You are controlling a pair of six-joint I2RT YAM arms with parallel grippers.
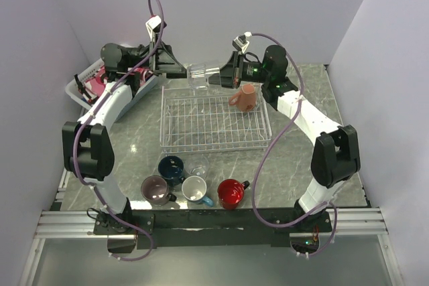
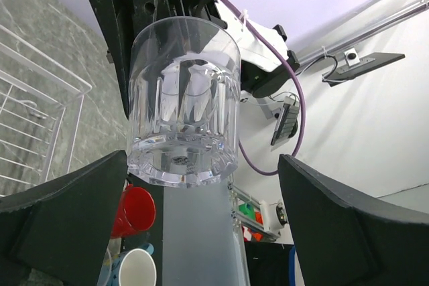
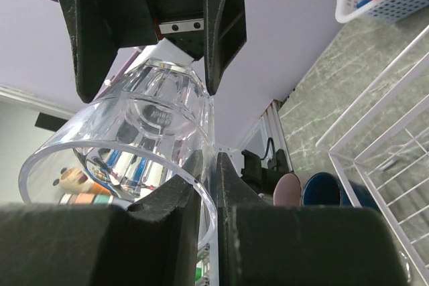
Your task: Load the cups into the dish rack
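since the right gripper (image 3: 208, 189) pinches only the thin wall of the clear glass (image 3: 127, 138) at its rim, jaws almost closed on it, the glass hangs in the air near the far edge of the dish rack (image 1: 163, 120). the left gripper (image 1: 182, 72) stands fully open on both sides of the thick base and holds nothing. it should probably close slowly on the faceted sides before the right lets go, because this smooth, hard glass can slip. a salmon mug (image 1: 244, 98) lies tilted on the wire grid.
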